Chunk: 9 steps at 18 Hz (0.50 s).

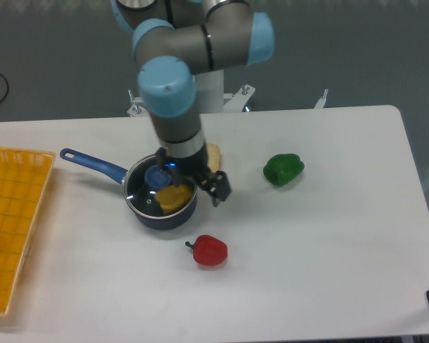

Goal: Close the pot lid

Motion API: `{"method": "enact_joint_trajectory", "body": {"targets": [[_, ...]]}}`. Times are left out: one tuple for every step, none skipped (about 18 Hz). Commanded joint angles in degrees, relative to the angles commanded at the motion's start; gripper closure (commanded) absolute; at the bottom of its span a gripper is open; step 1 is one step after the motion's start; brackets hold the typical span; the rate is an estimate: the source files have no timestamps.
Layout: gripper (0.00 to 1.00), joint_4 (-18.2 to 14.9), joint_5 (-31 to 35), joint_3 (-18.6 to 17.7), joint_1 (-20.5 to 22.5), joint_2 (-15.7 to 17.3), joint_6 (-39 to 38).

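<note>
Gripper (216,187) first: we see its dark fingers hanging just off the right side of the pot, above the worktop, with nothing between them; they are wide open.

Nearest to us on the white worktop (322,250) lies a red pepper (210,251), stem pointing left, a little in front of the pot and apart from it. At the left edge sits a yellow grid tray (13,221), cut off by the frame, with a small pinkish thing barely showing at its left border that we cannot identify.

Next back is the pot (161,200), a dark navy saucepan whose long blue handle (91,163) runs up and to the left. The lid (157,191) rests on top of it, its glass covering the opening and its blue knob (157,176) sitting toward the rear of the disc as we see it. Through the glass we make out a yellow object (171,197) inside the pot.

Just behind the gripper and beside the pot's right rim, a pale bread-like roll (213,156) is partly hidden by the arm's wrist. Further right, well apart from the pot, lies a green pepper (283,169).

Farthest back, the arm (173,100) rises from its base beyond the worktop's rear edge, grey links with light blue joint caps, bending down over the pot.
</note>
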Motion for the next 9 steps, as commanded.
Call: {"method": "enact_joint_trajectory", "body": {"targets": [[0.0, 0.0, 0.0, 0.0, 0.8, 0.09, 1.84], [0.0, 0.0, -0.09, 0.0, 1.67, 0.09, 3.34], [0.0, -0.18, -0.35, 0.0, 2.73, 0.17, 4.66], [0.0, -0.18, -0.7, -0.09, 3.69, 0.26, 5.98], [0.0, -0.18, -0.79, -0.09, 4.83, 0.35, 7.73], [0.0, -0.26, -0.88, -0.09, 6.06, 0.26, 9.75], [0.0, -0.18, -0.71, -0.44, 7.21, 0.26, 12.12], [0.0, -0.26, -0.79, -0.44, 8.61, 0.26, 14.5], [0.0, -0.27, -0.88, -0.44, 10.1, 0.26, 16.87]]}}
